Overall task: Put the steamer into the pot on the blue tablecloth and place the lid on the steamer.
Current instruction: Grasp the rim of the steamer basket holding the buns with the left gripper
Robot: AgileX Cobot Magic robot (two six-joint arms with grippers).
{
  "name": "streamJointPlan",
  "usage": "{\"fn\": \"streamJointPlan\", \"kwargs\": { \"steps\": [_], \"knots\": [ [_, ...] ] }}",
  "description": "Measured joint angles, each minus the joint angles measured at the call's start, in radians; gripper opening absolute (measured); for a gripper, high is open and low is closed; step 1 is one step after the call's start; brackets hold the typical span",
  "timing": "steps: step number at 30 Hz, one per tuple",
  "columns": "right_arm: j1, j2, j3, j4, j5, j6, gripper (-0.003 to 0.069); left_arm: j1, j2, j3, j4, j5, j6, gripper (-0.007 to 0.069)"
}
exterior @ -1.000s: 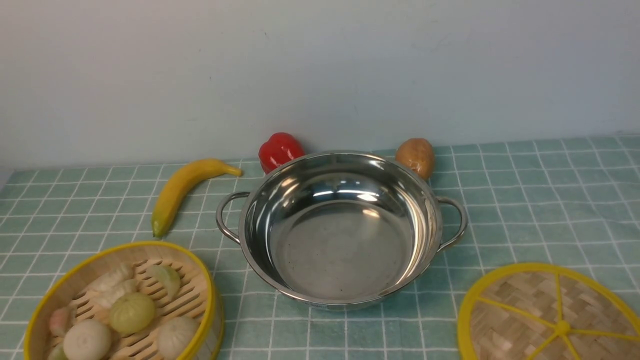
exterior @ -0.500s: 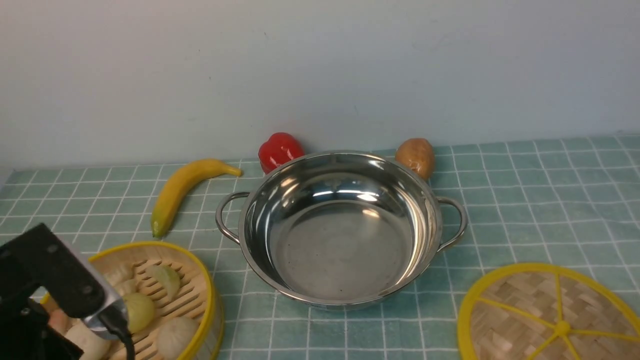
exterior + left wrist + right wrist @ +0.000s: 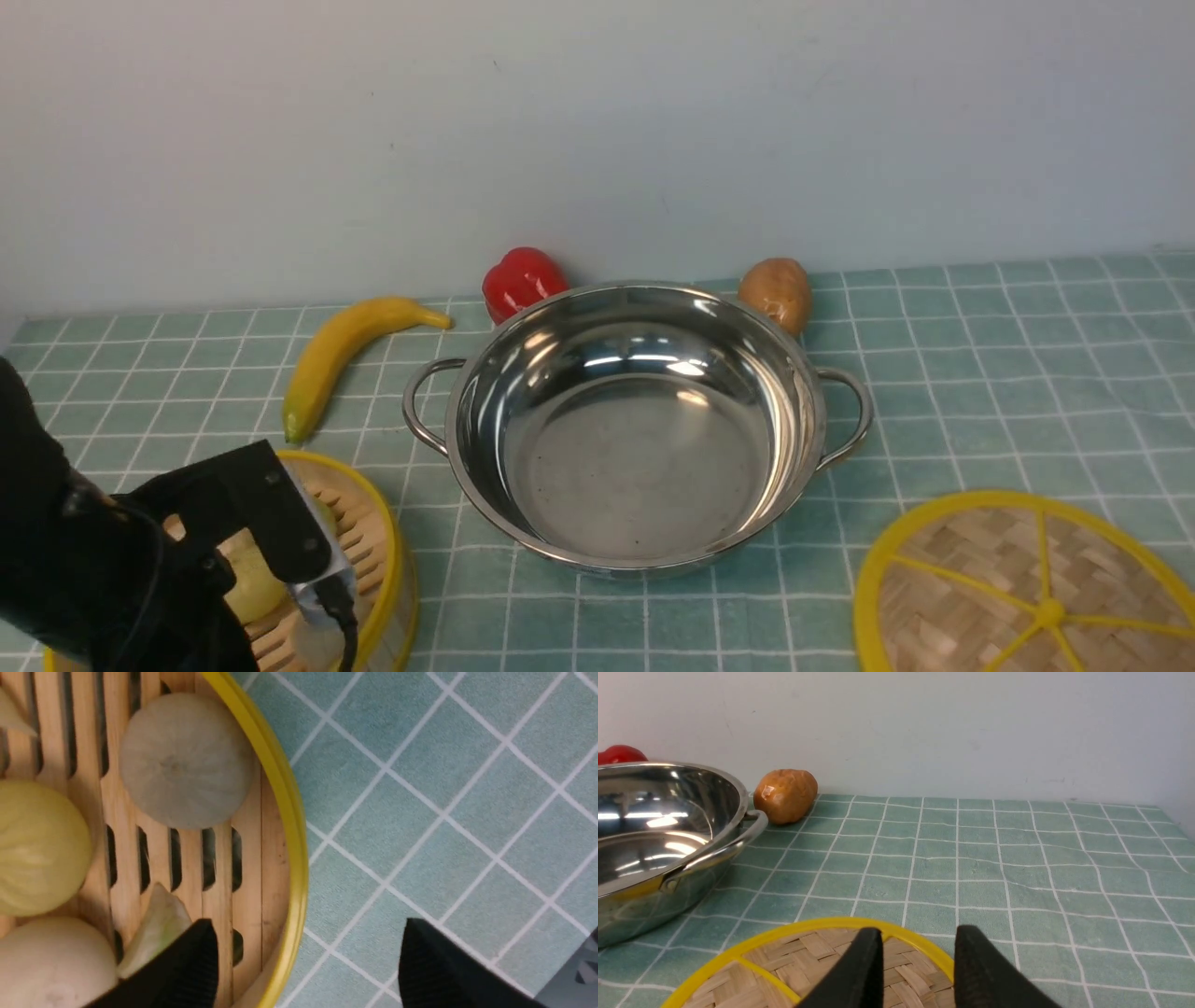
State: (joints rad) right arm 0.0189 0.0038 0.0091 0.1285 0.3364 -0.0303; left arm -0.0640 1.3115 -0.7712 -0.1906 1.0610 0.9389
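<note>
At the near-left corner of the tabletop (image 3: 980,373) the left tool (image 3: 308,926), jaws apart, straddles the rim of the steamer (image 3: 364,527) (grasping step), so next it should close and lift toward the central pot (image 3: 635,467); the right tool (image 3: 920,933), also apart, hovers over the near-right lid (image 3: 990,579).

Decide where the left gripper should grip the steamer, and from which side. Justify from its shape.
Grip the steamer by its thin upright wall at the yellow rim, pot side, from above: the open left gripper straddles it there, and buns crowd the floor.
</note>
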Motion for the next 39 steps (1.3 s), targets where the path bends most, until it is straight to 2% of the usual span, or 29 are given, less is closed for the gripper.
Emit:
{"fn": "streamJointPlan", "kwargs": {
  "steps": [29, 32, 35, 36, 39],
  "knots": [
    [0.000, 0.000, 0.000, 0.000, 0.000, 0.000, 0.0242, -0.003, 0.253, -0.001, 0.033, -0.080, 0.014, 0.0475],
    [0.000, 0.000, 0.000, 0.000, 0.000, 0.000, 0.0242, -0.003, 0.271, -0.001, 0.033, -0.098, 0.015, 0.0439],
    [0.000, 0.000, 0.000, 0.000, 0.000, 0.000, 0.0242, -0.003, 0.283, -0.001, 0.022, -0.112, 0.015, 0.0326],
    [0.000, 0.000, 0.000, 0.000, 0.000, 0.000, 0.0242, -0.003, 0.283, -0.001, 0.020, -0.112, 0.015, 0.0326],
    [0.000, 0.000, 0.000, 0.000, 0.000, 0.000, 0.0242, -0.003, 0.283, -0.001, 0.001, -0.103, 0.010, 0.0112]
  ]
}}
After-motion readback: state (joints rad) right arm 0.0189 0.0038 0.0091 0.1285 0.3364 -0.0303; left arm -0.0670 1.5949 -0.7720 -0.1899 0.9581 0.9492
